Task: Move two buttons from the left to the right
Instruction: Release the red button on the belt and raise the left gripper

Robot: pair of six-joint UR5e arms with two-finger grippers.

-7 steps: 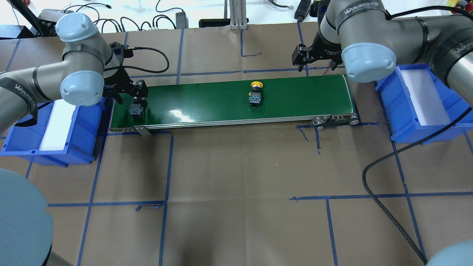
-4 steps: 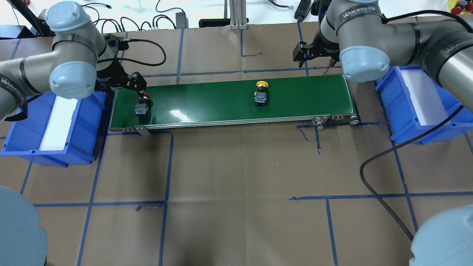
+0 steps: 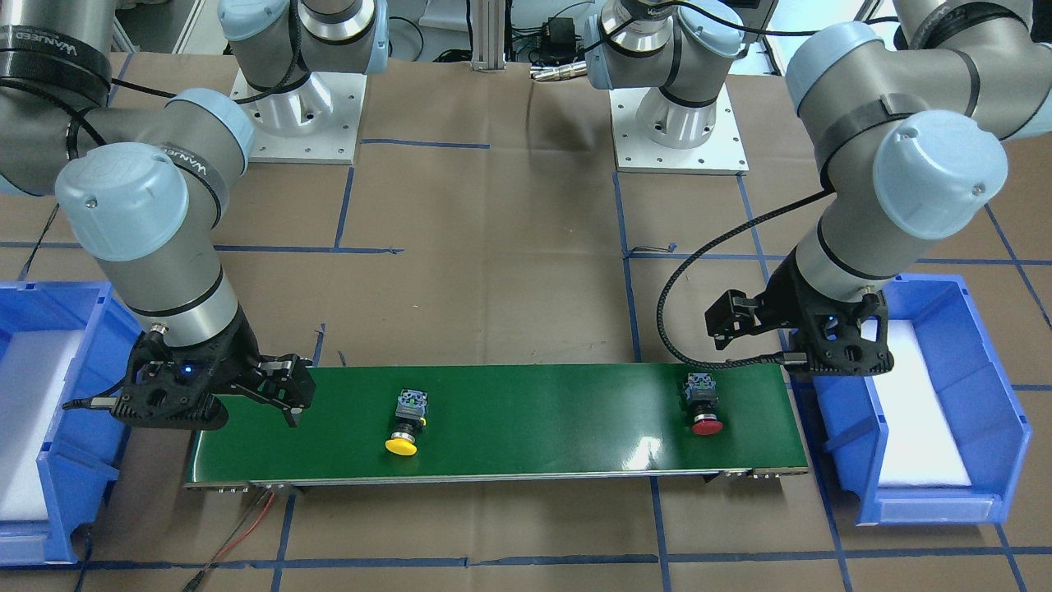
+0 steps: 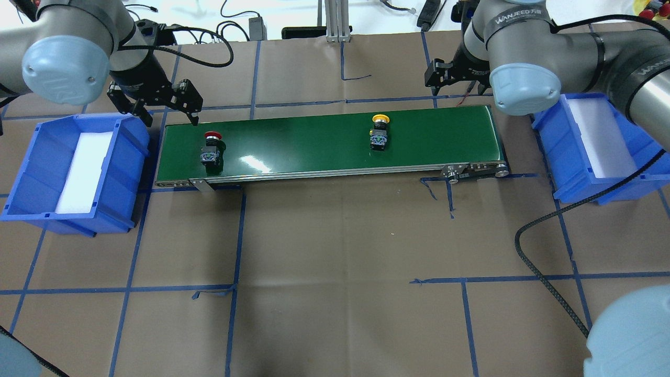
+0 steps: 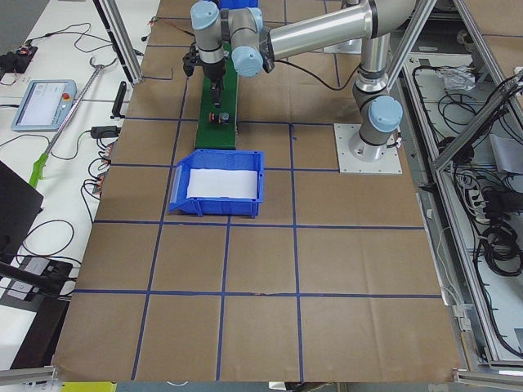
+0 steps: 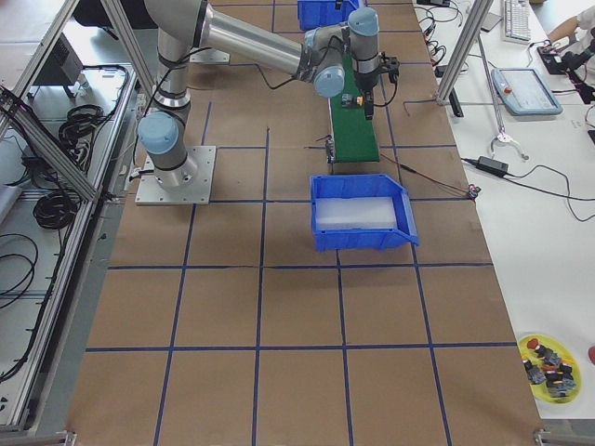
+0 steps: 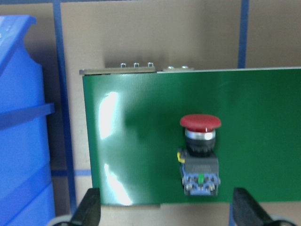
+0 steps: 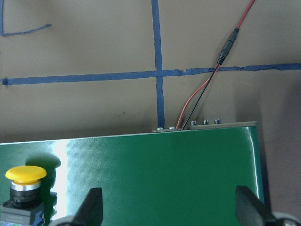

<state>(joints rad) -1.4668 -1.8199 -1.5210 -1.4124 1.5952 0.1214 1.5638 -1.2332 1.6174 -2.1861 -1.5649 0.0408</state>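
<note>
Sideways on glossy green belt [image 4: 314,141], round-capped red button [image 4: 211,149], yellow button [image 4: 379,135], left claw [image 7: 168,207] spread, right claw [image 8: 170,207] spread.

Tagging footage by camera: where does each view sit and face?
Front-facing: across the table, facing the bases; left arm at view's right.
Overhead: behind the robot, down onto the green conveyor belt; both arms.
Exterior left: table's end, along the belt; left arm near.
Exterior right: opposite end; right arm near.
Left wrist: above the red-capped push-button; fingertips.
Right wrist: above the belt's right end, yellow-capped push-button at the view's left edge; fingertips.
Front-facing and overhead share both buttons.
</note>
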